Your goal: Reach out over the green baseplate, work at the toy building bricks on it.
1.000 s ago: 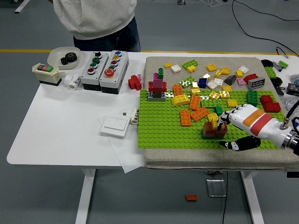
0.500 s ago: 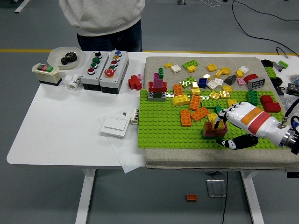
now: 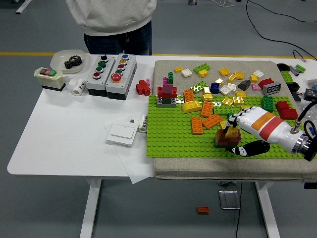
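Observation:
The green baseplate (image 3: 173,134) lies on a grey mat at the right of the table. Near its front edge stands a short dark red stack (image 3: 221,139) with a yellow brick (image 3: 230,132) on top. My right hand (image 3: 233,139), white with an orange band, comes in from the right. Its fingers (image 3: 232,123) curl down onto the yellow brick, and the black thumb (image 3: 245,149) lies on the plate just in front of the stack. Several orange bricks (image 3: 208,116) lie left of the hand. A red, pink and green tower (image 3: 167,94) stands at the plate's back left.
Many loose bricks (image 3: 233,79) are scattered over the mat behind the plate. Two button boxes (image 3: 111,74), a red brick (image 3: 143,88), a gear in a dish (image 3: 73,61) and a white switch plate (image 3: 122,134) lie to the left. A person (image 3: 111,20) stands at the far side.
My right hand has shifted slightly left and away from me, closing in over the stack. The person at the far side has stepped a little to the right.

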### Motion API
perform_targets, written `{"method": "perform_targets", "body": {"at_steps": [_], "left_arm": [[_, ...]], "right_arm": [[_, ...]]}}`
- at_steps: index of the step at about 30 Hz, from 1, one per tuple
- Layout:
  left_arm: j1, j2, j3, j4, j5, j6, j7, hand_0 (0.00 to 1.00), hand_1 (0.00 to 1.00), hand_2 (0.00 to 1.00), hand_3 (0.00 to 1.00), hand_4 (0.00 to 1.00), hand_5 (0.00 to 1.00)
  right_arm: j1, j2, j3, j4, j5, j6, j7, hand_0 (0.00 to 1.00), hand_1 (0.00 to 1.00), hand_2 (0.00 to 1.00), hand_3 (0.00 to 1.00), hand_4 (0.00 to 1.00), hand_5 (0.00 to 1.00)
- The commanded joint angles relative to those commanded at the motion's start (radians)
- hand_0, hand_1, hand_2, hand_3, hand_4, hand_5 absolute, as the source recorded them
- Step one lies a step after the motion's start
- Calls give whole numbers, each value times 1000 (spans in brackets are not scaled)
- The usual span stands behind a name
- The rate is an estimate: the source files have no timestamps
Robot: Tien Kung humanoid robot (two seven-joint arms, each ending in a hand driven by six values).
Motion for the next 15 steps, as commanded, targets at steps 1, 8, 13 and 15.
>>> {"method": "perform_targets", "body": {"at_steps": [1, 8, 13, 15], "left_arm": [[0, 0, 0, 0, 1, 0, 0, 787, 772, 751, 592, 655, 665], [2, 0, -3, -1, 7, -2, 2, 788, 772, 751, 591, 654, 665], [3, 1, -5, -1, 11, -2, 3, 788, 772, 751, 592, 654, 664], [3, 0, -5, 0, 11, -2, 2, 788, 772, 751, 592, 654, 664]], "right_arm": [[1, 1, -1, -2, 0, 0, 0, 621, 598, 655, 581, 809, 416], [9, 2, -10, -9, 3, 4, -3, 625, 598, 655, 582, 809, 414], [11, 5, -22, -16, -2, 12, -7, 626, 596, 656, 584, 810, 413], [10, 5, -27, -17, -5, 16, -8, 626, 596, 656, 584, 810, 413]]}}
